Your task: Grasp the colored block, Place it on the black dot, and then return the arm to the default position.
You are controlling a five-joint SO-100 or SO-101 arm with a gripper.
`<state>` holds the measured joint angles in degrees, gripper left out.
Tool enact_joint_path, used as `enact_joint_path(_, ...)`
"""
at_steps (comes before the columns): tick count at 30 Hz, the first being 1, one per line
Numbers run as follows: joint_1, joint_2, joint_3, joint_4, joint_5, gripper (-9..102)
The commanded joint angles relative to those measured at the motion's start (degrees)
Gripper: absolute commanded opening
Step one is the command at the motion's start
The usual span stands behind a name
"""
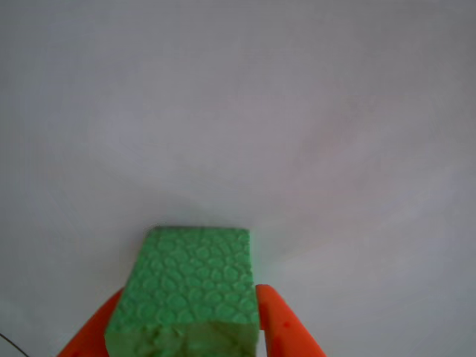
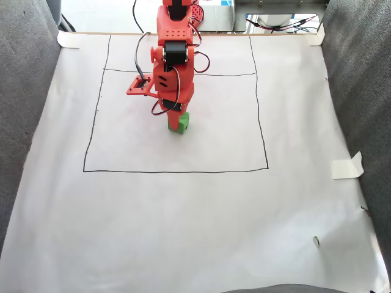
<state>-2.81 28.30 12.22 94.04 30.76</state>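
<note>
The colored block point(image 1: 190, 286) is a bright green foam cube with a pebbled top face. It sits between the two orange fingers point(image 1: 286, 327) of my gripper point(image 1: 186, 331), which is opening. In the fixed view the orange arm point(image 2: 173, 61) reaches down from the top edge, and the gripper point(image 2: 177, 118) is at the block point(image 2: 180, 124) inside the drawn rectangle, in its upper middle. I cannot tell whether the block touches the paper. The black dot is out of view.
White paper point(image 2: 195, 213) covers the table, with a thin drawn rectangle point(image 2: 177, 171). Grey fabric point(image 2: 24, 122) borders both sides. A strip of tape point(image 2: 347, 166) lies at the right edge, and a small pale speck point(image 2: 316, 241) sits at the lower right. Cables and electronics point(image 2: 275, 21) are behind the arm.
</note>
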Motion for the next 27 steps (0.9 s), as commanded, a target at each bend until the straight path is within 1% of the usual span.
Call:
enact_joint_path(1,0.26,1.85,-1.49,0.09,-0.7,24)
enact_joint_path(8,-0.18,2.37,-1.41,1.58,-1.23,29)
enact_joint_path(13,-0.88,4.75,-1.23,3.78,-1.41,34)
enact_joint_path(19,-3.16,11.6,-0.18,9.84,-2.29,38)
enact_joint_path(22,-5.36,18.02,4.92,11.25,-3.25,40)
enact_joint_path(23,-6.06,20.83,8.0,11.25,-3.43,44)
enact_joint_path(24,-6.86,24.17,11.51,11.16,-3.52,46)
enact_joint_path(27,-9.32,35.77,25.49,9.05,-3.87,46)
